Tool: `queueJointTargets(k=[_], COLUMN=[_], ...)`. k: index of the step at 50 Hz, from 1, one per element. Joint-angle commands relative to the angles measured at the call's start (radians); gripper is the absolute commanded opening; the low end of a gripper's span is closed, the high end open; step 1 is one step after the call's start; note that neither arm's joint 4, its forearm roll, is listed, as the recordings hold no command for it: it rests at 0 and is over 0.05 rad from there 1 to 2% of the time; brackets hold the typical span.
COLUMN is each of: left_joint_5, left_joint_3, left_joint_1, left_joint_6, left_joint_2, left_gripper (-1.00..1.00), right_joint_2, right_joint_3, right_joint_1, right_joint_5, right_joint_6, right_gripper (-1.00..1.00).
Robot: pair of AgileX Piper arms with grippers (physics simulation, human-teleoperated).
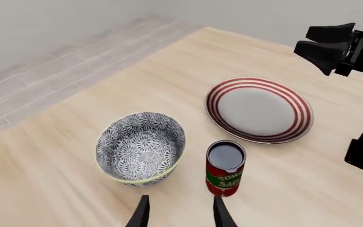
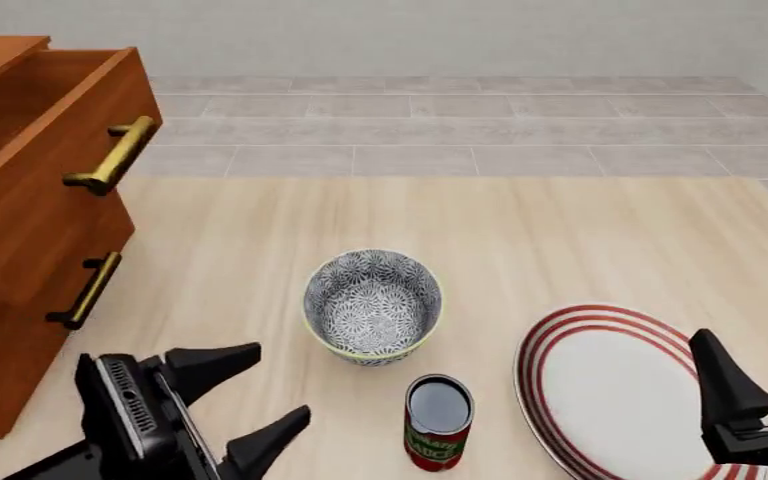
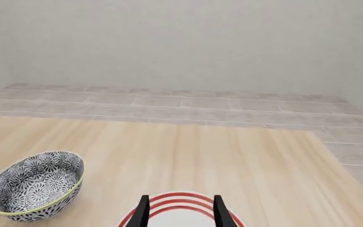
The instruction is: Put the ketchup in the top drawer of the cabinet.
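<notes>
Ketchup (image 2: pixel 438 422) stands upright near our edge of the counter (image 2: pixel 598 240), between our two claws and nearer the left claw (image 2: pixel 253 397), which gapes open and empty. We judge it must reach sideways; the right claw (image 2: pixel 758 375) is open too.

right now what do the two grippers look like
Both are matte black. The left gripper has two tapered, pointed fingers on a boxy body with a ribbed grey panel. The right gripper shows the same black wedge-shaped fingers. No cables or markings are visible.
</notes>
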Motion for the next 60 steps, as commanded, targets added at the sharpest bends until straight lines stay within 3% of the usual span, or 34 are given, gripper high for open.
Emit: queueJointTargets(k=[1, 11, 24, 29, 32, 44, 53, 60], left_joint_5=[-0.15, -0.243, -0.282, -0.297, -0.295, -0.36, -0.397, -0.432], left_joint_3=[0.0, -0.043, -0.105, -0.126, -0.143, -0.173, -0.188, -0.201], left_joint_1=[-0.103, -0.155, -0.184, -0.177, -0.166, -0.185, -0.175, -0.171], left_joint_6=[0.022, 0.042, 0.032, 0.031, -0.008, 0.014, -0.029, -0.022], left_joint_2=[0.184, 0.354, 0.466, 0.507, 0.53, 0.643, 0.718, 0.783], left_gripper=[1.0, 1.0, 1.0, 1.0, 1.0, 1.0, 1.0, 1.0], right_joint_2=[0.005, 0.012, 0.022, 0.024, 0.029, 0.04, 0.044, 0.049], right_joint_3=[0.0, 0.0, 0.0, 0.0, 0.0, 0.0, 0.0, 0.0], right_joint_1=[0.004, 0.002, 0.005, 0.006, 0.006, 0.012, 0.012, 0.012], right_joint_5=[-0.002, -0.008, -0.014, -0.016, -0.019, -0.03, -0.033, -0.037], right_joint_6=[-0.001, 0.0, 0.001, 0.002, 0.004, 0.009, 0.012, 0.015], right_gripper=[1.0, 1.0, 1.0, 1.0, 1.0, 1.0, 1.0, 1.0])
